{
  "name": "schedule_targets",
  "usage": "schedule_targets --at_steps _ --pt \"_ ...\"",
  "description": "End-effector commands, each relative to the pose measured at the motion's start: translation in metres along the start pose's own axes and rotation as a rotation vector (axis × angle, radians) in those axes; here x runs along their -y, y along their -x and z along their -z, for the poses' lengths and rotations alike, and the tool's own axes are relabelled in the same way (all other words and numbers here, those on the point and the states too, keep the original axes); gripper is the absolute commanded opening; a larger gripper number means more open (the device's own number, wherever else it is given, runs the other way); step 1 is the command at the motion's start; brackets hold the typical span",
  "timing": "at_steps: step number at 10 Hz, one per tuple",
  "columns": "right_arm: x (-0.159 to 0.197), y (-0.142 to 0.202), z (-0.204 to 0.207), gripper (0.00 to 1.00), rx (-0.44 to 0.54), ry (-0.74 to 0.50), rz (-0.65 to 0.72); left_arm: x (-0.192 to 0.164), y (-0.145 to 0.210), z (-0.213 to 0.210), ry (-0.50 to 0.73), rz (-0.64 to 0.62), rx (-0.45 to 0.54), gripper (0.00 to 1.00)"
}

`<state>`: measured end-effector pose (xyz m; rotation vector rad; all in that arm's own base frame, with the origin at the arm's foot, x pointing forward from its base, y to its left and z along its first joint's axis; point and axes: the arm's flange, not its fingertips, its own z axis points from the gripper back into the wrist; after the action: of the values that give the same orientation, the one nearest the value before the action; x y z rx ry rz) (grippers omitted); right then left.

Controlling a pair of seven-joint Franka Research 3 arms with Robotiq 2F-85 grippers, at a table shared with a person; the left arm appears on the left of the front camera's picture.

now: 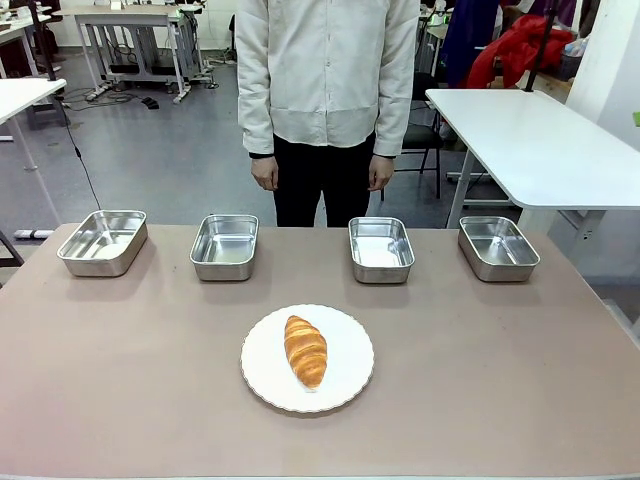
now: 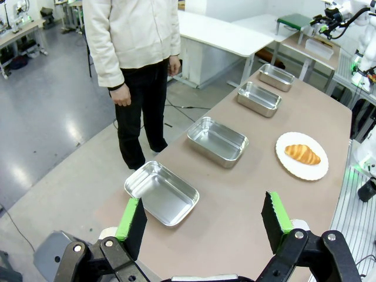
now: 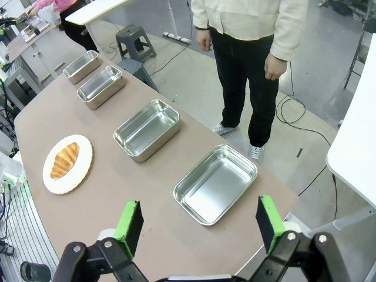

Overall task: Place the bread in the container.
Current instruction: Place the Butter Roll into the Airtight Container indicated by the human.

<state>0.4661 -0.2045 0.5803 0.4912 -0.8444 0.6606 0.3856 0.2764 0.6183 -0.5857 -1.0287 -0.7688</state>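
Observation:
The bread, a golden-brown croissant (image 1: 305,350), lies lengthwise on a round white scalloped plate (image 1: 262,385) near the table's front middle. Four alike shiny steel pans stand in a row along the far side: far left (image 1: 103,242), middle left (image 1: 224,246), middle right (image 1: 381,249), far right (image 1: 498,247); all hold nothing. My left gripper (image 2: 202,211) hangs open high above the table's left end, short of the nearest pan (image 2: 161,192), with the croissant (image 2: 302,154) far off. My right gripper (image 3: 198,214) is open high above the right end, short of another pan (image 3: 215,184); the croissant (image 3: 64,160) lies far off.
A person (image 1: 325,100) in a pale jacket stands behind the table's far edge with both hands down at the sides. A white table (image 1: 540,140) stands beyond the right corner. Bare brown tabletop (image 1: 120,370) stretches either side of the plate.

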Motion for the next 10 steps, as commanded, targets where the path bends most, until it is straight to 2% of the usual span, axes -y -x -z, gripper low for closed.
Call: schedule_targets --at_steps 1,10 --pt "-0.0013 -0.0018 0.0002 1.00 0.007 -0.007 -0.008 0.0009 -0.0002 -0.0012 0.008 0.016 0.012 1.00" --pt "-0.0013 -0.0018 0.0002 1.00 0.007 -0.007 -0.008 0.0009 -0.0002 -0.0012 0.008 0.016 0.012 1.00"
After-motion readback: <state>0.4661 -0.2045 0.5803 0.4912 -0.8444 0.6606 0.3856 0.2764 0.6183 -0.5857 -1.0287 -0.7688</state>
